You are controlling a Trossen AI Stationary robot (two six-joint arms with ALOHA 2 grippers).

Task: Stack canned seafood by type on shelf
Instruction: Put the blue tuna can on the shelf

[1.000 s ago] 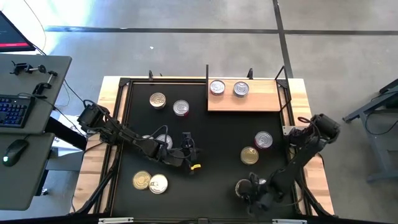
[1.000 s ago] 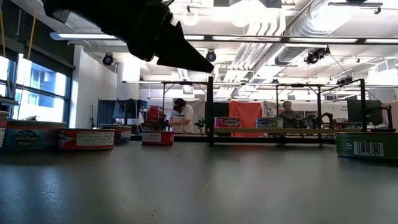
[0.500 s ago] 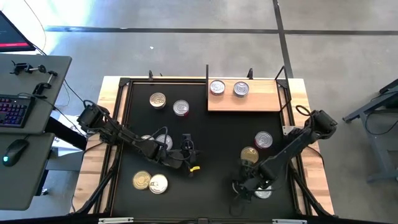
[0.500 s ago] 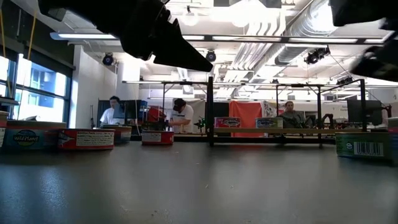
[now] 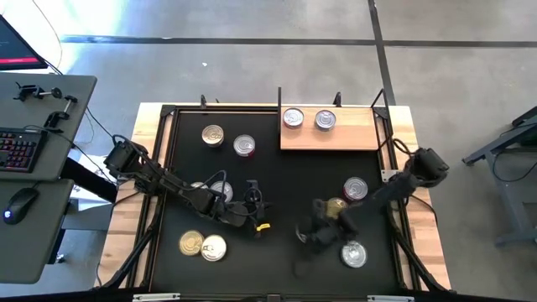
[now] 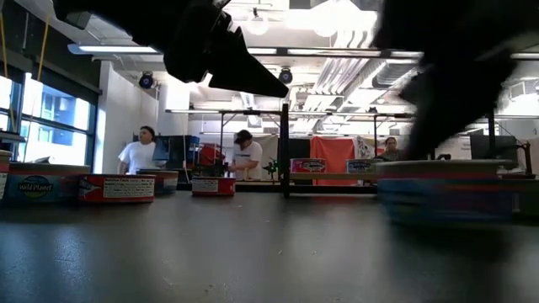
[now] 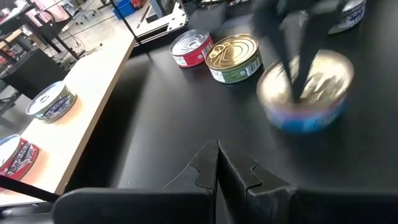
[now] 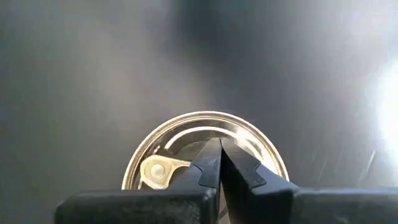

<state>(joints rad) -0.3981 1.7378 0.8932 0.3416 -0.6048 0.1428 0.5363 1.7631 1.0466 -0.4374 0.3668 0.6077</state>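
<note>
Looking down from the high view, only two silver-lidded cans sit side by side on the shelf; several more lie scattered on the black mat of the counter, so most of the sorting is left, by my reckoning. The right hand drags a can across the mat, near a silver can.

The low view shows red-sided cans standing unstacked.

In the left wrist view, the left hand is closed on nothing, a gold-lidded can ahead.

In the right wrist view, closed fingers press on a silver lid.
</note>
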